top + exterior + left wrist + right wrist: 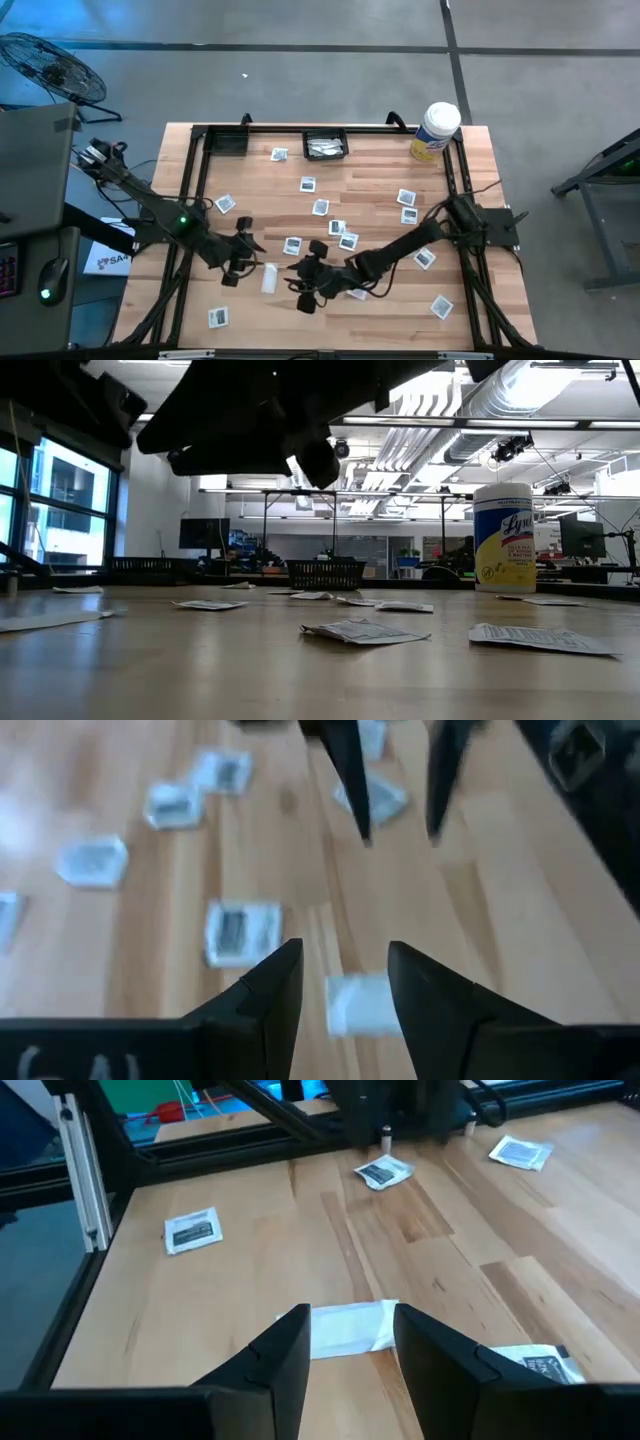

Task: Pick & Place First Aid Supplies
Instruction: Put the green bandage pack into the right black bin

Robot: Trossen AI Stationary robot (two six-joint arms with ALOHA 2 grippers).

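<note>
Table surface: light wood planks [380,190], bordered by a black metal frame [200,180]
Left gripper: [236,262] lower left of centre in the high view, raised above the wood; jaws part-open, nothing between them, seen in the left wrist view [345,982]
Right gripper: [308,285] lower centre of the high view, just right of the white strip; jaws apart and empty in the right wrist view [350,1342]
White strip: narrow white packet [269,277] flat on the wood between the two grippers in the high view; appears beyond the gap of the left fingers [358,1002] and beyond the gap of the right fingers [348,1328]; neither gripper touches it as far as can be seen
Square packets: white squares with dark printed centres [320,207] scattered across the middle and right of the table; one lies alone at the lower left [218,318], one at the lower right [441,306]
Black tray: small dark basket [326,144] at the top centre edge, with pale packets inside
Second tray: dark basket [229,143] at the upper left corner of the frame; contents cannot be told
White tub: cylinder with yellow label [435,131] upright at the upper right corner; right of centre in the low view [503,538]
Low view: flat packets [362,630] lie on the wood in the foreground; dark arm parts fill the upper left
</note>
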